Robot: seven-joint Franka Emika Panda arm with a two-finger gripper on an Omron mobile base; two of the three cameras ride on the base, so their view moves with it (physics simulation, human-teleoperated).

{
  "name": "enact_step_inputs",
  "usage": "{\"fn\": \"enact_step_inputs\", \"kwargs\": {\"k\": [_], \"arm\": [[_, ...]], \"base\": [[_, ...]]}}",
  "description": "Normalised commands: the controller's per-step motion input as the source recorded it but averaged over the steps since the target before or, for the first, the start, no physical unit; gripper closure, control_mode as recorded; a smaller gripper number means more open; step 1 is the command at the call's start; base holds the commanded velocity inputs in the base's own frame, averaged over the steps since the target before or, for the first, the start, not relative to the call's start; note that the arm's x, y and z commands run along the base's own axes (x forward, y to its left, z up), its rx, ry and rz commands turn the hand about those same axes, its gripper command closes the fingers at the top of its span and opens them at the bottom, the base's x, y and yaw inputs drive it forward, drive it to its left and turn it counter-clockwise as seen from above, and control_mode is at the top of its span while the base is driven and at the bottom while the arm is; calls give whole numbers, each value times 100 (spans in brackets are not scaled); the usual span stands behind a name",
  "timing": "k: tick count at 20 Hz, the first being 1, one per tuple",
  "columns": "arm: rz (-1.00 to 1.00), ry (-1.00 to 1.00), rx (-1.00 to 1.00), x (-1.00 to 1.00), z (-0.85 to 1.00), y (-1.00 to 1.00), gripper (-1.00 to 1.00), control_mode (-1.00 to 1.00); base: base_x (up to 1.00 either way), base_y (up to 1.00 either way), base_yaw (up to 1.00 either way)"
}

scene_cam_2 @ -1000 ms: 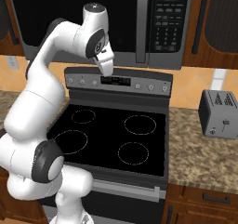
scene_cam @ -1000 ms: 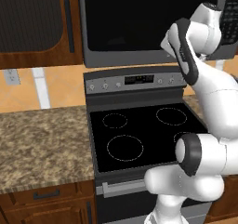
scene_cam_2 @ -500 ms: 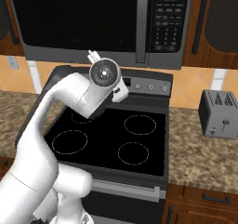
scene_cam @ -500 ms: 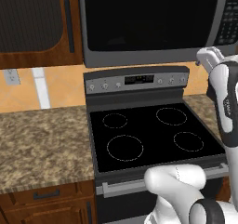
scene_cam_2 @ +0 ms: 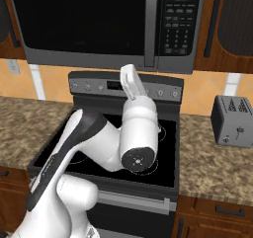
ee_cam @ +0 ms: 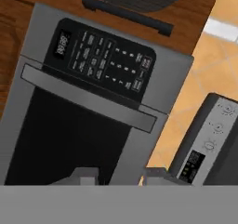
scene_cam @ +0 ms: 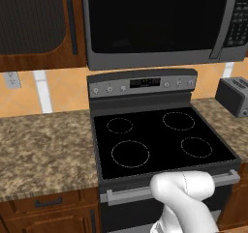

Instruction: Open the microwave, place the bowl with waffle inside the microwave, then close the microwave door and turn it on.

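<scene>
Arm now folded low over the stove (scene_cam_2: 108, 148); gripper (ee_cam: 118, 174) faces the microwave (ee_cam: 93, 102), door (scene_cam: 155, 19) still shut; jaws narrowing, holding nothing; opening remains undone.

Both base views face the stove (scene_cam: 160, 140) and microwave (scene_cam_2: 99, 24); the rolled hand view looks close at the microwave.

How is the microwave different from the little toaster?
The microwave is big and hangs up on the wall above the stove; the toaster is small and sits on the speckled counter. The microwave has a wide black glass door with a long handle and a button panel; the toaster has slots on top. Both are grey boxes.
</scene>
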Motion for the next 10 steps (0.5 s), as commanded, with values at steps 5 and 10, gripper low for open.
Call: {"fn": "enact_step_inputs", "kwargs": {"k": [5, 10], "arm": [[1, 6, 27, 14, 71, -62, 100, -100], [3, 41, 5, 92, 25, -7, 100, -100]], "base": [[0, 0, 0], [0, 0, 0]]}}
